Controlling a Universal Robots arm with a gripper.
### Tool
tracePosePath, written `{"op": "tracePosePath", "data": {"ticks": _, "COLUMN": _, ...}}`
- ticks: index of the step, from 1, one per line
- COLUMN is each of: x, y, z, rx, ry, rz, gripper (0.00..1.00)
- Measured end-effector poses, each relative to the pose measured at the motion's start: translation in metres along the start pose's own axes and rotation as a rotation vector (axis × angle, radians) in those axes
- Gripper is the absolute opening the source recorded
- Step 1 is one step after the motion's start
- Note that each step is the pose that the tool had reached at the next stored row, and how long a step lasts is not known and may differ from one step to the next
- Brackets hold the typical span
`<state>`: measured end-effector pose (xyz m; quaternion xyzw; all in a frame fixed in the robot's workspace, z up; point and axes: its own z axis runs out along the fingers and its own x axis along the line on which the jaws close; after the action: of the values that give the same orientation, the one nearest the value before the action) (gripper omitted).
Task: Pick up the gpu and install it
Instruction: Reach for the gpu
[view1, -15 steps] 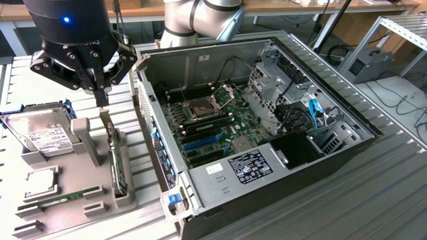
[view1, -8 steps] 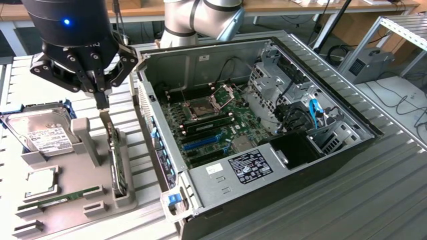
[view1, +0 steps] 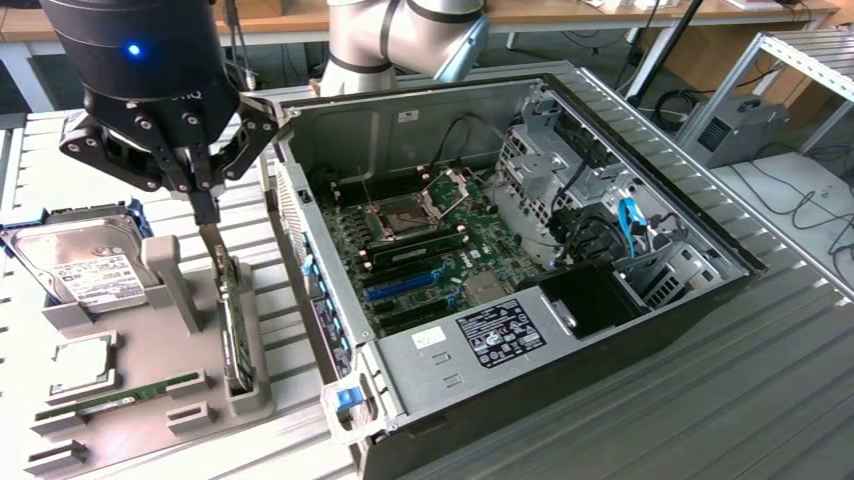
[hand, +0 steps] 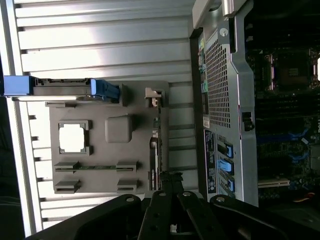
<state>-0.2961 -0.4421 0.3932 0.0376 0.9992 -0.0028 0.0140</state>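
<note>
End effector (view1: 207, 213) points down, closed, above gpu (view1: 236, 320).

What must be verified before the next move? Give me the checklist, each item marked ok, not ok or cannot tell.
1. The pincer is shut: ok.
2. Its tips are at the upper end of the gpu: ok.
3. Firm grip on the gpu: cannot tell.
4. The gpu stands on edge in the gray holder: ok.
5. The computer case is open, motherboard exposed: ok.
6. The blue expansion slots are free of cards: ok.
</note>
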Motion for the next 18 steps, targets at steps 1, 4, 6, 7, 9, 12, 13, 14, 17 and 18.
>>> {"op": "tracePosePath", "data": {"ticks": 1, "x": 0.000, "y": -0.0006, "z": 0.0000, "rx": 0.0006, "ry": 0.0000, "rz": 0.000, "gripper": 0.11}}
{"op": "tracePosePath", "data": {"ticks": 4, "x": 0.000, "y": -0.0027, "z": 0.0000, "rx": 0.0022, "ry": -0.0002, "rz": 0.000, "gripper": 0.11}}
{"op": "tracePosePath", "data": {"ticks": 6, "x": 0.000, "y": -0.0040, "z": 0.0000, "rx": 0.0033, "ry": -0.0002, "rz": 0.000, "gripper": 0.11}}
{"op": "tracePosePath", "data": {"ticks": 7, "x": 0.000, "y": -0.0047, "z": 0.0000, "rx": 0.0038, "ry": -0.0003, "rz": 0.000, "gripper": 0.11}}
{"op": "tracePosePath", "data": {"ticks": 9, "x": 0.000, "y": -0.0060, "z": 0.0000, "rx": 0.0050, "ry": -0.0004, "rz": 0.000, "gripper": 0.11}}
{"op": "tracePosePath", "data": {"ticks": 12, "x": -0.001, "y": -0.0080, "z": 0.0000, "rx": 0.0066, "ry": -0.0005, "rz": 0.000, "gripper": 0.11}}
{"op": "tracePosePath", "data": {"ticks": 13, "x": -0.001, "y": -0.0087, "z": 0.0001, "rx": 0.0071, "ry": -0.0006, "rz": 0.000, "gripper": 0.11}}
{"op": "tracePosePath", "data": {"ticks": 14, "x": -0.001, "y": -0.0094, "z": 0.0001, "rx": 0.0076, "ry": -0.0006, "rz": 0.000, "gripper": 0.11}}
{"op": "tracePosePath", "data": {"ticks": 17, "x": -0.001, "y": -0.0120, "z": 0.0001, "rx": 0.0099, "ry": -0.0007, "rz": 0.000, "gripper": 0.11}}
{"op": "tracePosePath", "data": {"ticks": 18, "x": -0.001, "y": -0.0127, "z": 0.0001, "rx": 0.0105, "ry": -0.0008, "rz": 0.000, "gripper": 0.11}}
